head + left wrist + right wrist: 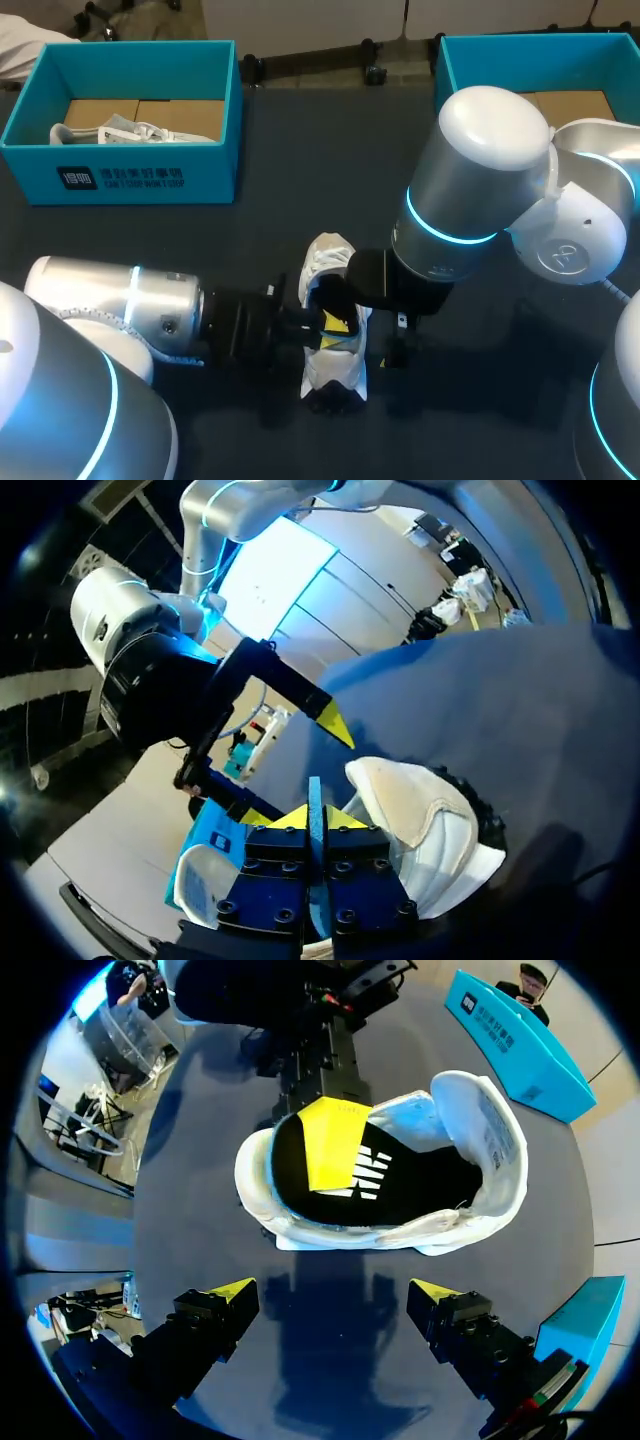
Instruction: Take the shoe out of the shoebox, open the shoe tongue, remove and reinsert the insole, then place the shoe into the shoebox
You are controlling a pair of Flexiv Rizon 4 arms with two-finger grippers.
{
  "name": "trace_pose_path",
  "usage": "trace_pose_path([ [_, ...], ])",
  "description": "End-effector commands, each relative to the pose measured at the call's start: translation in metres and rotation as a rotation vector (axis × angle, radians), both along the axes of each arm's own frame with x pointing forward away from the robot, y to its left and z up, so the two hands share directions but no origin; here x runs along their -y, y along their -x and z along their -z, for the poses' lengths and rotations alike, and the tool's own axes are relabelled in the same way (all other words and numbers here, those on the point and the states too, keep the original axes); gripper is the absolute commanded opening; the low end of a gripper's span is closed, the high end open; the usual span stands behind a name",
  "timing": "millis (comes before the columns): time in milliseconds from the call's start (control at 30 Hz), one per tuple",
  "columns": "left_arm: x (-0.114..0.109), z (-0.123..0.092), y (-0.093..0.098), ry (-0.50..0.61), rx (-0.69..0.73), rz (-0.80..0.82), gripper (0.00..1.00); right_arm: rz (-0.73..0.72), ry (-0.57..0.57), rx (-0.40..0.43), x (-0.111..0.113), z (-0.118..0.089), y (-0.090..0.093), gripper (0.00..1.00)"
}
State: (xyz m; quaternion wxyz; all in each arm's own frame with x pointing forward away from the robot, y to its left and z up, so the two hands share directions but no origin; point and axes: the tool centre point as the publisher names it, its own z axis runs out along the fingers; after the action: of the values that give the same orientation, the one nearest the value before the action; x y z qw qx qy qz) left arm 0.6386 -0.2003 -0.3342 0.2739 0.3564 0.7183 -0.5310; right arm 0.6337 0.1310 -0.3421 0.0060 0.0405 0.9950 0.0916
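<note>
- At the middle of the table lies the shoe, out of any box. It rests on its sole with its mouth up, and the tongue is folded back so the black insole shows.
- From 9 o'clock the left gripper is clenched on the insole toward the heel end. One yellow finger lies flat on top of it, and a thin edge shows pinched between the tips.
- Just beside the shoe at 3 o'clock, the right gripper hangs released, its tips wide apart and touching nothing.
- The shoe looks light and soft-walled, so I judge it may lift or slide along with the insole. Pinning its side wall or toe would steady it.
- The insole looks thin and floppy. A grip at the heel edge and a slow peel seem best, since it is likely to buckle on the way back in.
- At 10 o'clock from the shoe stands a blue shoebox holding another white shoe. A second shoebox stands at 2 o'clock.
</note>
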Motion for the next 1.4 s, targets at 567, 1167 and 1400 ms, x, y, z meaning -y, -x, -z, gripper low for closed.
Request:
trace_pose_path([
  [567, -0.004, 0.009, -0.016, -0.024, -0.004, -0.024, 0.31, 0.001, 0.000, 0.002, -0.001, 0.002, 0.001, 1.00],
  [1167, 0.000, 0.006, -0.006, -0.058, -0.040, 0.025, 0.00, 0.001, 0.000, 0.002, -0.001, 0.002, 0.001, 1.00],
  [1400, 0.001, 0.022, -0.019, -0.090, 0.012, -0.016, 0.00, 0.001, 0.000, 0.002, -0.001, 0.002, 0.001, 1.00],
])
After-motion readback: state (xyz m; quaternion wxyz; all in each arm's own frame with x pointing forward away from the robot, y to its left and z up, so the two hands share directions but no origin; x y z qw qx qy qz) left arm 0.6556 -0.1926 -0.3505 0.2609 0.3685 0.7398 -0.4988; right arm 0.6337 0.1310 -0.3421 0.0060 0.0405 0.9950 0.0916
